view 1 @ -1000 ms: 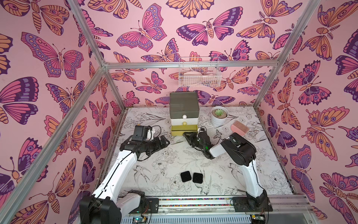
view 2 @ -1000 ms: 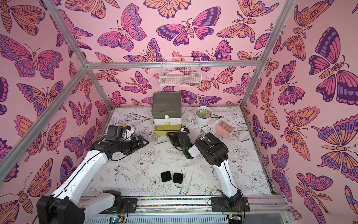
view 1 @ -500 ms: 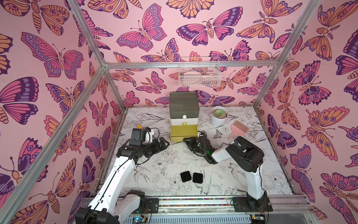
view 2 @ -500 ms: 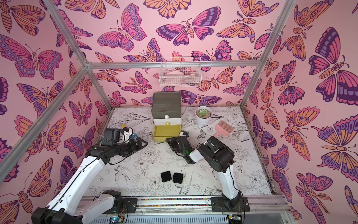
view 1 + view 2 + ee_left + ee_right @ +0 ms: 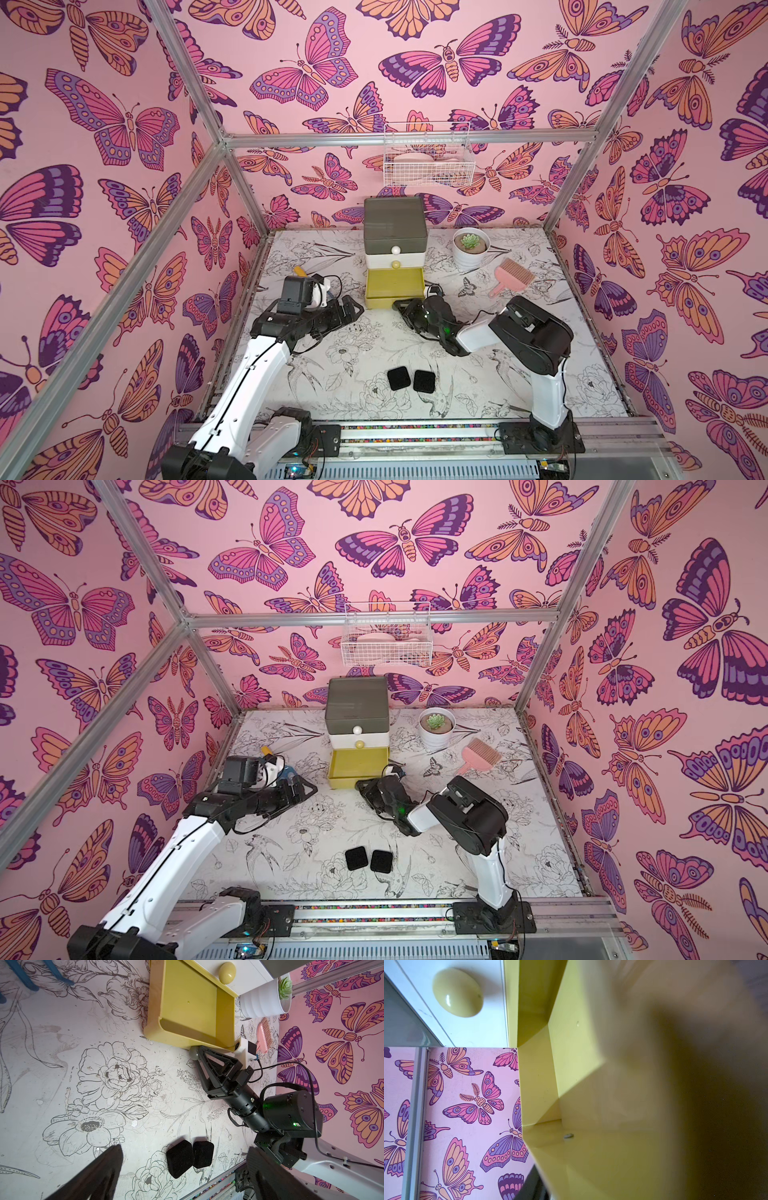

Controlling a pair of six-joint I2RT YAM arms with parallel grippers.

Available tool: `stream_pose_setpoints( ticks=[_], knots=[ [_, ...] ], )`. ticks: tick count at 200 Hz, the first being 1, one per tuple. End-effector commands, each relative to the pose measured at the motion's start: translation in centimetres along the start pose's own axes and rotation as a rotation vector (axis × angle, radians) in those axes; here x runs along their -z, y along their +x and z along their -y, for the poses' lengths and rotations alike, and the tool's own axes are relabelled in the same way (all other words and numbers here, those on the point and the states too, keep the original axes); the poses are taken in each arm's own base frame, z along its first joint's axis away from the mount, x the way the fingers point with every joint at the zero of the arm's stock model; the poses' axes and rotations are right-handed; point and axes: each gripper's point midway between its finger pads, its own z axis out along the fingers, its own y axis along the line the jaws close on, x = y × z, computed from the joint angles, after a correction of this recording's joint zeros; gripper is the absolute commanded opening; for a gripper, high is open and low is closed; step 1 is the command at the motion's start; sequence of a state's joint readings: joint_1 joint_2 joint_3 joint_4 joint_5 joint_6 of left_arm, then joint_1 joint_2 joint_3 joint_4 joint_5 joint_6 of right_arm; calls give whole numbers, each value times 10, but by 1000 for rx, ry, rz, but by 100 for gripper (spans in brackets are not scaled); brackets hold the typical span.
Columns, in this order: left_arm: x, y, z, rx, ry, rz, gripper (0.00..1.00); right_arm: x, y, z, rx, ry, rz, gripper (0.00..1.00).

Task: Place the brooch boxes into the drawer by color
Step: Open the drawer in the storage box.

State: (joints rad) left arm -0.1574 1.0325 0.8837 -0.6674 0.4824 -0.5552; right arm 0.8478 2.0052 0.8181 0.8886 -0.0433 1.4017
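Note:
The drawer (image 5: 395, 237) chest stands at the back centre, its grey and white tiers closed. Its yellow bottom tier (image 5: 395, 286) (image 5: 191, 1001) (image 5: 571, 1064) is pulled out and holds nothing. My right gripper (image 5: 397, 305) (image 5: 360, 785) (image 5: 197, 1052) is shut on that tier's grey knob (image 5: 193, 1054). Two black brooch boxes (image 5: 399, 377) (image 5: 424, 380) lie side by side on the table near the front, also in the left wrist view (image 5: 179, 1158) (image 5: 203, 1154). My left gripper (image 5: 353, 309) (image 5: 308, 789) (image 5: 184, 1148) hangs open and holds nothing, left of the yellow tier.
A white pot with a succulent (image 5: 471, 247) and a pink brush (image 5: 513, 274) sit right of the chest. A white wire basket (image 5: 428, 160) hangs on the back wall. A yellow and blue tool (image 5: 300, 271) lies behind the left arm. The arms' rail (image 5: 415, 434) runs along the front edge.
The right gripper has drawn the yellow bottom tier out towards the front. The left arm has shifted slightly and its gripper stays open.

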Motion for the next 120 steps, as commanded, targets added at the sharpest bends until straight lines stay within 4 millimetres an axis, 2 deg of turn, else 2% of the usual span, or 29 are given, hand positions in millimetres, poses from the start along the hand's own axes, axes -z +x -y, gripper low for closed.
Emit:
stream_pose_setpoints(
  ticks=[1, 21, 45, 79, 120],
  knots=[
    [1, 7, -1, 5, 6, -18, 100, 5, 33, -20, 50, -56, -109, 25],
    [2, 8, -1, 6, 9, -18, 100, 5, 36, -19, 51, -55, -112, 26],
    [3, 9, -1, 5, 7, -15, 100, 6, 37, -18, 52, -48, -111, 34],
    [4, 11, -3, 9, 2, -16, 100, 8, 37, -15, 53, -41, -104, 55],
    [2, 14, -6, 17, -6, -23, 100, 17, 35, -21, 76, -51, -97, 60]
  ],
)
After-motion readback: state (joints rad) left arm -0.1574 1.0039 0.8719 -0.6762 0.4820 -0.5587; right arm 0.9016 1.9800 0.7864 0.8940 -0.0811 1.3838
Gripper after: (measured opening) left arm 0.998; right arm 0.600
